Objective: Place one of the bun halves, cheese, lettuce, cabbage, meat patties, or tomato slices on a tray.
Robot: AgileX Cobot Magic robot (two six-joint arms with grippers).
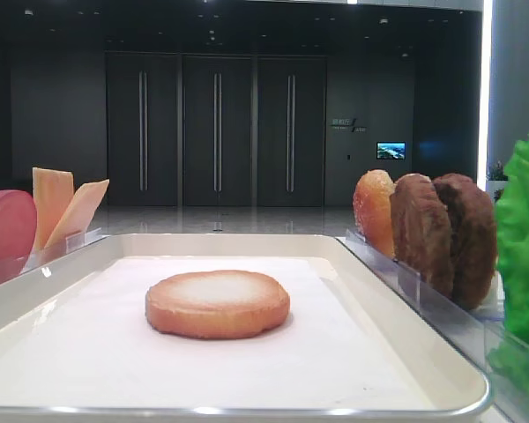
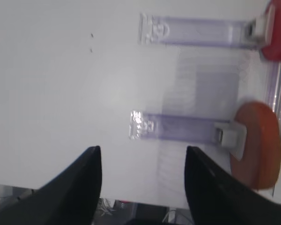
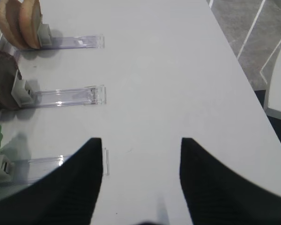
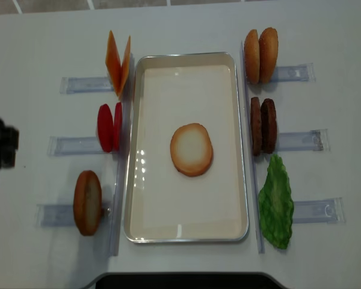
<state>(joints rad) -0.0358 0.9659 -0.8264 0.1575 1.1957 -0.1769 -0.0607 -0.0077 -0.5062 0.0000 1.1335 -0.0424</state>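
A bun half (image 4: 191, 149) lies flat, pale face up, in the middle of the off-white tray (image 4: 186, 232), also seen in the low view as bun half (image 1: 217, 302) on tray (image 1: 406, 370). Cheese (image 4: 117, 60), tomato slices (image 4: 108, 127) and another bun half (image 4: 87, 201) stand in holders left of the tray. Two bun halves (image 4: 260, 55), meat patties (image 4: 263, 125) and lettuce (image 4: 277, 201) stand on the right. Cabbage is out of view. My left gripper (image 2: 143, 150) is open and empty over bare table, short of the left bun half (image 2: 255, 145). My right gripper (image 3: 141, 140) is open and empty, right of the patties (image 3: 2, 86).
Clear plastic holders (image 4: 298, 139) stick out from the tray on both sides; one holder (image 2: 178, 127) lies just ahead of the left jaws, another holder (image 3: 70, 96) left of the right jaws. The table edge (image 2: 131, 200) runs close under the left fingers.
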